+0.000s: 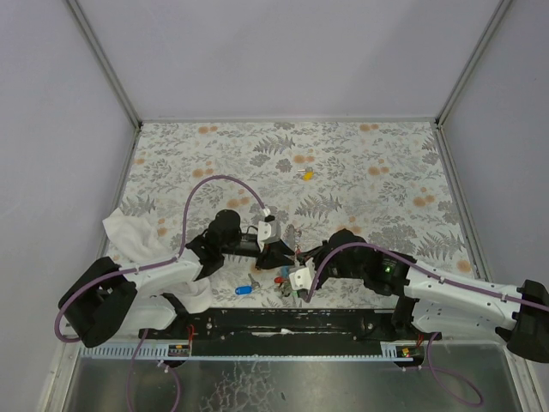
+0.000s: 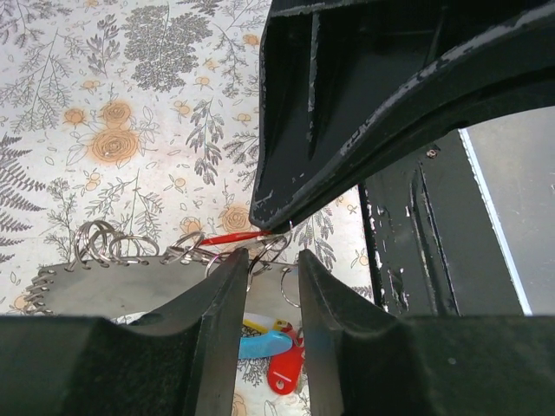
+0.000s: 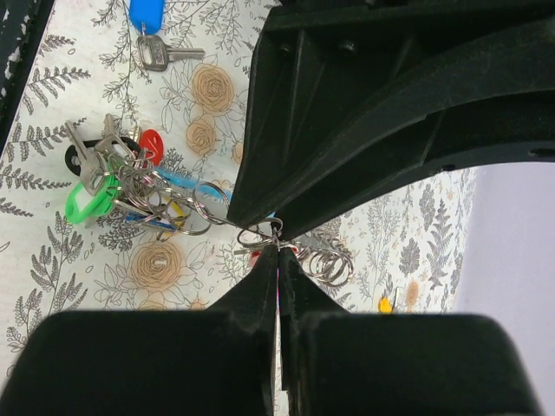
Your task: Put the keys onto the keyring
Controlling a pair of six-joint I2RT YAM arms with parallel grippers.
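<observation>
Right claw (image 3: 276, 247) is closed, pinching the keyring (image 3: 264, 232) at its thin wire loop. Left claw (image 2: 270, 260) faces it with jaws partway apart and loops between the tips; can't tell if it grips. Both meet near centre, towards the near side of the table. The bunch of keys (image 3: 121, 186) hangs off the ring onto the table, just near of the claws: green, red and blue heads, several shiny linked loops. Blue key (image 3: 147, 16) lies loose left of the bunch, yellow key (image 1: 307, 174) far off. Looks part done, these two left.
</observation>
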